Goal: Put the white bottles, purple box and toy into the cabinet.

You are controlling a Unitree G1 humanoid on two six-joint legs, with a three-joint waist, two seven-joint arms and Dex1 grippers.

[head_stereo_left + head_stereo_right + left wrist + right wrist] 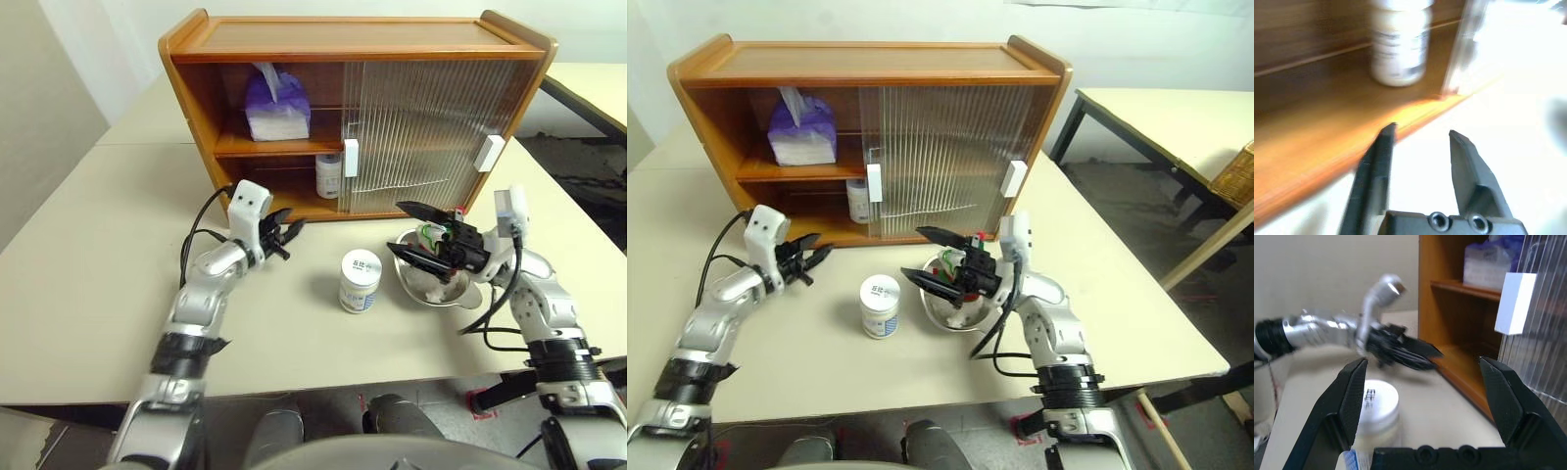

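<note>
One white bottle stood on the lower shelf of the cabinet, just beside the edge of the ribbed sliding door, and the purple box sat on the shelf above it. The second white bottle stood upright on the counter, between the two arms and apart from both. The left tool hovered in front of the open bay with its fingers parted partway and nothing between them. The right tool hung over the metal dish, jaws spread wide and empty, with the toy lying in the dish right at them; whether they touched it I could not tell. That bottle looked light and rigid, smooth plastic with a slick label, so it would likely slip under a shallow pinch; the best hold seemed to be across the body just under the ridged lid. The toy looked soft, fluffy and nearly weightless, so it should squash and take a firm pinch around its middle without harm. The dish might slide if nudged.
</note>
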